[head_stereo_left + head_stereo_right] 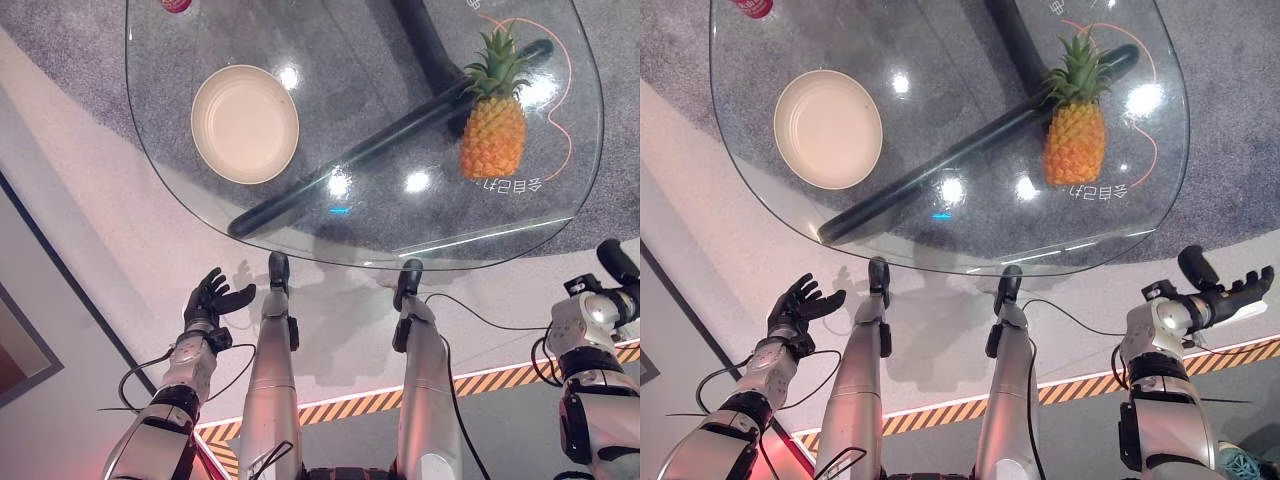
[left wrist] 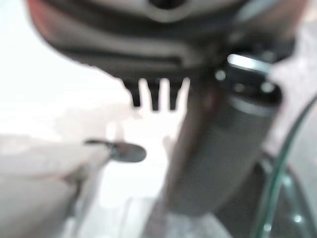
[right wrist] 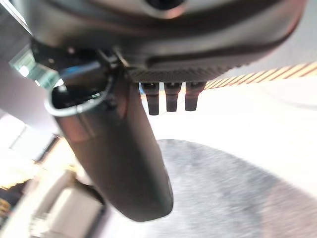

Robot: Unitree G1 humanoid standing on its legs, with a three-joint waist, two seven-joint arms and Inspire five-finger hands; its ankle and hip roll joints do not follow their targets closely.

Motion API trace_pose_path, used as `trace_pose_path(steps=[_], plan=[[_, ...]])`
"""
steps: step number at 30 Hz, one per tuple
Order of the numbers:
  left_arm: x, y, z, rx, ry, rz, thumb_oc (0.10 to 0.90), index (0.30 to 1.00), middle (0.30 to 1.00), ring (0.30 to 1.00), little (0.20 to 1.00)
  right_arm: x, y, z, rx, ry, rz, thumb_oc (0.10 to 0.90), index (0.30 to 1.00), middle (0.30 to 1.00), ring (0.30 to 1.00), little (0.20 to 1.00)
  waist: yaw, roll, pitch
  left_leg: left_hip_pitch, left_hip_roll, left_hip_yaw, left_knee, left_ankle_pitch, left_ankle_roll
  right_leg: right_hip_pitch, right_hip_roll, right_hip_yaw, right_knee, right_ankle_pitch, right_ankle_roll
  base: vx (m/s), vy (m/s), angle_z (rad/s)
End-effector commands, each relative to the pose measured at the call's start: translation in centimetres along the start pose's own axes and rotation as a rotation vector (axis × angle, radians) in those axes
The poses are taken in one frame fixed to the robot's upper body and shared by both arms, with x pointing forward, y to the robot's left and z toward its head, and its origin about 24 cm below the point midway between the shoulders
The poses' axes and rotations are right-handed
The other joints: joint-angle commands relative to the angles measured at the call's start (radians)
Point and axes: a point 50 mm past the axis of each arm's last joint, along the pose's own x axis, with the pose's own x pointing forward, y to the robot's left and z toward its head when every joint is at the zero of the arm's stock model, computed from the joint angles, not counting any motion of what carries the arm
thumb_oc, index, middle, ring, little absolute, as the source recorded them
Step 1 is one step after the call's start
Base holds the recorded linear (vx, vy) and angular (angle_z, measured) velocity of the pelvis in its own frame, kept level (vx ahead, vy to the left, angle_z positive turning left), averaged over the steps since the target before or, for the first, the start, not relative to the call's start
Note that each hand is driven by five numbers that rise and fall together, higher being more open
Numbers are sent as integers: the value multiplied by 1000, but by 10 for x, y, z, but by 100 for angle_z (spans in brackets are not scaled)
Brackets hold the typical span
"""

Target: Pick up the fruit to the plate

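Observation:
A pineapple (image 1: 493, 128) with a green crown lies on its side on the right part of the round glass table (image 1: 560, 215). An empty cream plate (image 1: 245, 123) lies on the table's left part. My left hand (image 1: 211, 298) hangs below the table's near edge at the lower left, fingers spread and holding nothing. My right hand (image 1: 1230, 290) is out at the lower right, beyond the table's edge, fingers straight and empty. In each wrist view the thumb (image 3: 124, 163) and short fingertips (image 2: 156, 96) point at bare floor.
A dark tube-shaped table base (image 1: 390, 140) runs diagonally under the glass. A red can (image 1: 750, 8) stands at the table's far left edge. Grey carpet lies under the table, and yellow-black striped tape (image 1: 480, 385) crosses the floor near me.

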Motion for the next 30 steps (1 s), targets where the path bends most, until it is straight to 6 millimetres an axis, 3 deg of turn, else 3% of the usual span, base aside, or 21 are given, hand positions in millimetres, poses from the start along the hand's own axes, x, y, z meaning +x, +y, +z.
trace_pose_path(steps=[1, 4, 7, 12, 21, 30], plan=[[-8, 27, -10, 0, 6, 102, 800, 900, 900, 900, 900, 7, -2, 60, 168, -300, -84, 800, 900, 900, 900, 900, 8, -25, -19, 8, -30, 8, 91, -112, 45, 1, 15, -38, -45, 52, -16, -11, 50, 2], [-8, 26, -10, -9, 7, 101, 800, 900, 900, 900, 900, -6, 10, 71, 204, -372, -19, 800, 900, 900, 900, 900, 4, -23, -19, 11, -32, 11, 84, -107, 47, 2, 15, -36, -47, 51, -17, -13, 41, 0], [-9, 24, -13, -15, 7, 95, 800, 900, 900, 900, 900, -37, 36, 94, 257, -510, 162, 800, 900, 900, 900, 900, -3, -20, -19, 17, -35, 17, 75, -102, 50, 4, 12, -32, -51, 50, -18, -12, 39, -1], [-10, 23, -14, -26, 5, 94, 800, 900, 900, 900, 900, -72, 54, 103, 266, -581, 387, 800, 900, 900, 900, 900, -12, -20, -19, 24, -34, 24, 65, -95, 48, 7, 8, -29, -54, 45, -18, -3, 15, 0], [-14, 21, -24, -32, 13, 88, 800, 900, 900, 900, 900, -114, 72, 83, 165, -519, 694, 800, 900, 900, 900, 900, -18, -20, -19, 36, -33, 41, 44, -79, 45, 14, 6, -30, -62, 39, -24, 0, 4, 0], [-16, 17, -29, -38, 15, 80, 800, 900, 900, 900, 900, -127, 75, 64, 106, -446, 811, 800, 900, 900, 900, 900, -19, -13, -19, 44, -33, 55, 28, -70, 44, 19, 4, -32, -67, 36, -30, 0, 0, 0]])
